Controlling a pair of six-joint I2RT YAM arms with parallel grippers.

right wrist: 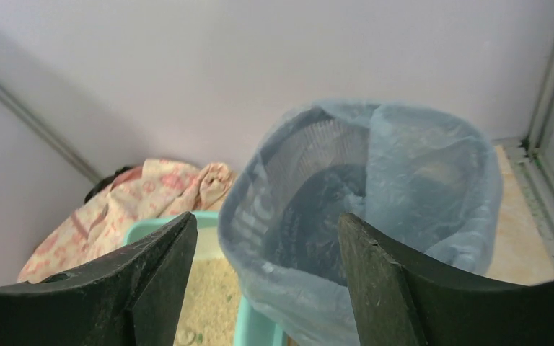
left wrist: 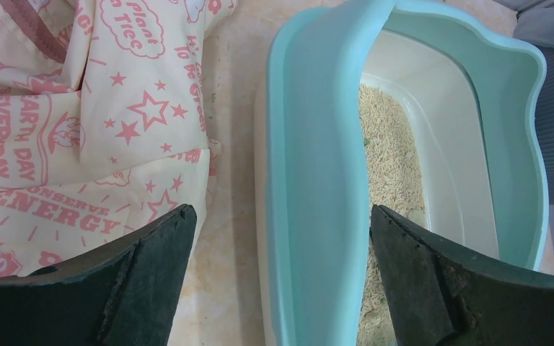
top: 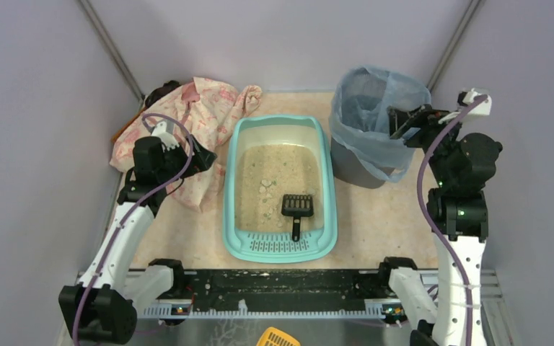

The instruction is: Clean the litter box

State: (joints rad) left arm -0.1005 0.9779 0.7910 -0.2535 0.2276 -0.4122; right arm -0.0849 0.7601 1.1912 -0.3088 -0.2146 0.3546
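- i'm seeing the litter box (top: 229, 194) sitting in the middle of the table (top: 382, 216), with a crumpled cloth (top: 195, 122) to its left and a bin (top: 353, 169) just beside its far right corner.
- i'm judging the job as barely begun: pale clumps (top: 265, 186) and a few greenish bits are lying in the litter (top: 260, 209), and nothing is being lifted out.
- the scoop (top: 297, 206) is lying flat on the litter near the grille end, handle pointing toward me, with neither arm touching it.
- what is left, as i'm reading it: picking up the scoop, sifting out the clumps and tipping them into the bin.
- my left gripper (left wrist: 281, 213) is hanging with its fingers wide apart and empty, pointing toward the box's left rim from the left.
- my right gripper (right wrist: 265, 216) is also spread wide and empty, hovering at the near edge of the bin and looking into it.
- i'm not able to tell whether anything is in the bag (top: 364, 101); the inside is showing dark through the film.
- the box is smooth moulded plastic, turquoise outside and cream inside, with rounded corners and a slotted grille (top: 281, 245) at the near end.
- the litter is looking like fine beige grains, loose and uneven.
- the scoop is black, slotted and rigid; the bag is thin, wrinkled and see-through; the cloth is soft, cream with pink print.
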